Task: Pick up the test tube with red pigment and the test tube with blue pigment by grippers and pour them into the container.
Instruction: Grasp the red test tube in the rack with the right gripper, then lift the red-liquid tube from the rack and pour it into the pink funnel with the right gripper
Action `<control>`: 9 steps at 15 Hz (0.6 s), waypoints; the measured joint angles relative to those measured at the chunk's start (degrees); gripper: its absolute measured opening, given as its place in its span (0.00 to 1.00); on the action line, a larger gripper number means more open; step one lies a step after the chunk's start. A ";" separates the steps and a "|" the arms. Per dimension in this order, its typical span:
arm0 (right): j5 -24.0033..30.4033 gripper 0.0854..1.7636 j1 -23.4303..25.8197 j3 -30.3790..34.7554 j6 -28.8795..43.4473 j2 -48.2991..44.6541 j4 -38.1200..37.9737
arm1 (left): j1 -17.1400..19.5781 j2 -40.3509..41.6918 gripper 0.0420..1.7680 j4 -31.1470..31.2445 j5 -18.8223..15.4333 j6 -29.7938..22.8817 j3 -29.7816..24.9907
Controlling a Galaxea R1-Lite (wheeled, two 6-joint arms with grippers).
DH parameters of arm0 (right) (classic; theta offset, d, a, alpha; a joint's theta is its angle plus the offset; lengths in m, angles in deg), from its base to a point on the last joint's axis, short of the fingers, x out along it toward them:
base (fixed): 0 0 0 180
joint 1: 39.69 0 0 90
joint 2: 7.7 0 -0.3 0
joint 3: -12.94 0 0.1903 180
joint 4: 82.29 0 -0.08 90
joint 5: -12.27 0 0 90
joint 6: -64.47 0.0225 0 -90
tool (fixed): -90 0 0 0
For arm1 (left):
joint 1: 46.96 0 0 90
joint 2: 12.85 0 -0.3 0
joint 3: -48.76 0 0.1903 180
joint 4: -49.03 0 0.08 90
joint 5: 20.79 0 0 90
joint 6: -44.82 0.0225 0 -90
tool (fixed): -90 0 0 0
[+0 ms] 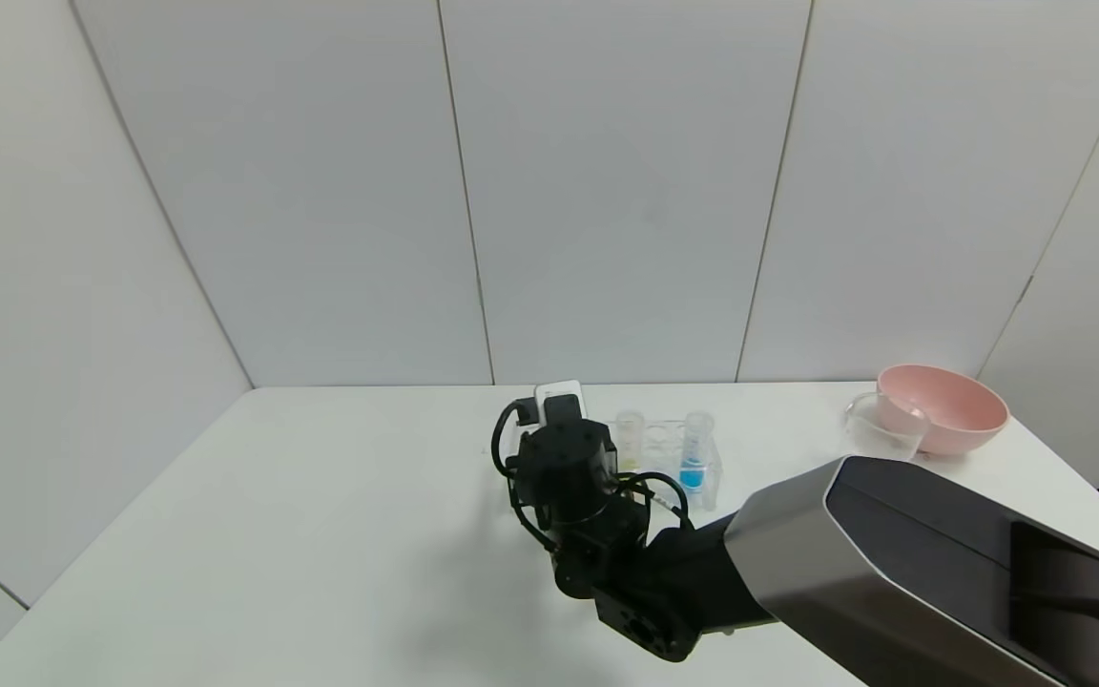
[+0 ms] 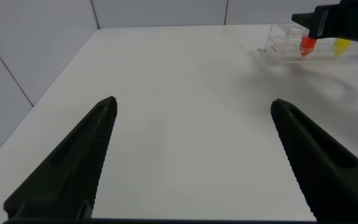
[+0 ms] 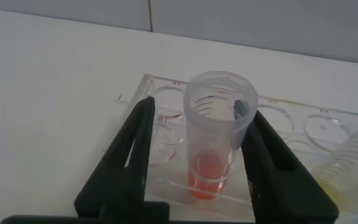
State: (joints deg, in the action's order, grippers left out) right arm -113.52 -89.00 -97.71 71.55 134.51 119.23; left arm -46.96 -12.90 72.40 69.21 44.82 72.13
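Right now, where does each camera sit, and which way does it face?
Head: high, facing down at the table; right arm reaches to the rack.
Left wrist: low above the table; own open left gripper frames bare surface, rack far off.
Right wrist: right gripper around the red tube.
Shared: all show the rack.

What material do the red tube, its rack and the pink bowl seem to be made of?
The red tube looks like clear plastic or glass: see-through wall with faint printed marks. The right tool has a finger on each side of it. The rack seems clear acrylic, with sharp glossy edges and small letters. The pink bowl looks like matte plastic or ceramic; I cannot tell which.
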 joint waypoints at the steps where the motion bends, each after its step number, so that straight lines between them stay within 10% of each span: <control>1: 0.00 0.45 0.23 -0.04 -0.05 0.07 0.16 | 0.00 0.00 1.00 0.00 0.00 0.00 0.00; 3: -0.09 0.26 0.48 0.00 -0.06 0.13 0.24 | 0.00 0.00 1.00 0.02 0.00 0.00 0.00; 9: -0.11 0.27 0.20 0.21 -0.35 -0.69 0.29 | 0.00 0.00 1.00 0.02 0.00 0.00 0.00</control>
State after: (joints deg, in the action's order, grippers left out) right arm -113.63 -88.80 -97.50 71.20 133.81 119.52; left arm -46.96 -12.90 72.43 69.21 44.82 72.13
